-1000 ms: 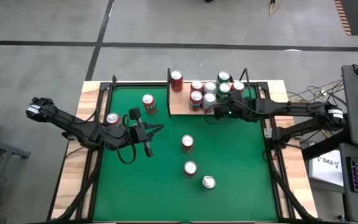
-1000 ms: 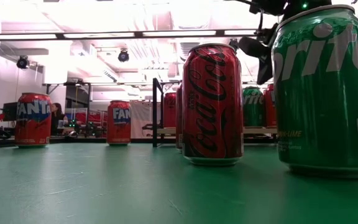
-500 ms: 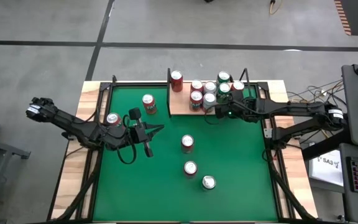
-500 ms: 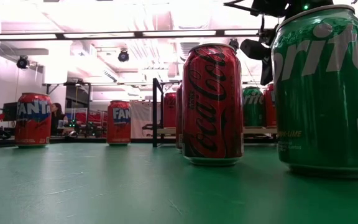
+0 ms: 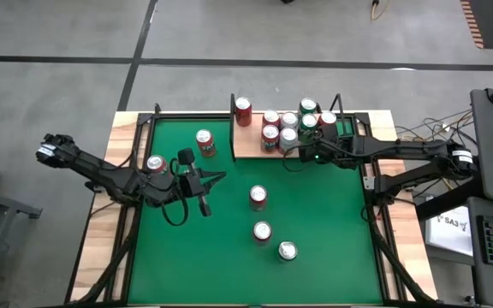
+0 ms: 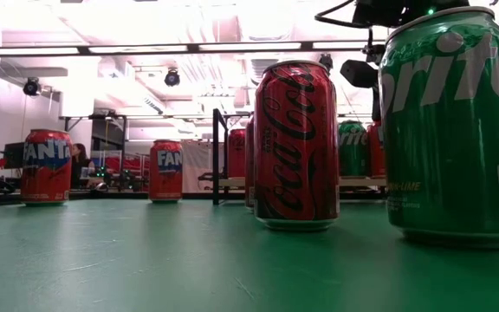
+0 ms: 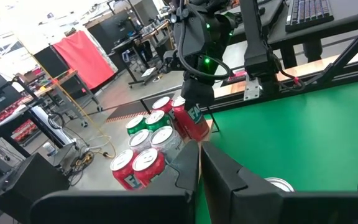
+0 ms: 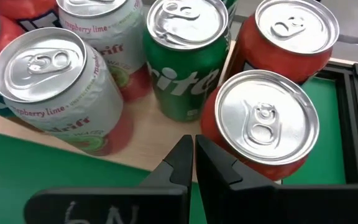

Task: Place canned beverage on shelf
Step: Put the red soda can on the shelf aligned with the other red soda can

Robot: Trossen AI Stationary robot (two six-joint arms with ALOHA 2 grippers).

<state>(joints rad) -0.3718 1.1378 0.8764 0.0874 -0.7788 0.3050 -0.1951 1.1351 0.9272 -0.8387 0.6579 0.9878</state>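
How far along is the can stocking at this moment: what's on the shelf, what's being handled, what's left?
Done: nine cans stand on the shelf, eight clustered at its right end and one red can alone at the left. In hand: nothing. The right gripper is shut and empty beside the cluster; the left gripper is shut over the green tabletop. Left: five cans on the tabletop, including the Fanta can nearest the shelf.

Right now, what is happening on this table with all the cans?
The robot is putting cans on the shelf, where nine already stand. The right gripper hovers at the shelf's front edge beside those cans, jaws shut and holding nothing. The left gripper waits over the green table, also shut and empty. Five cans are not on the shelf: a Coke, another can, a Sprite and two Fantas.
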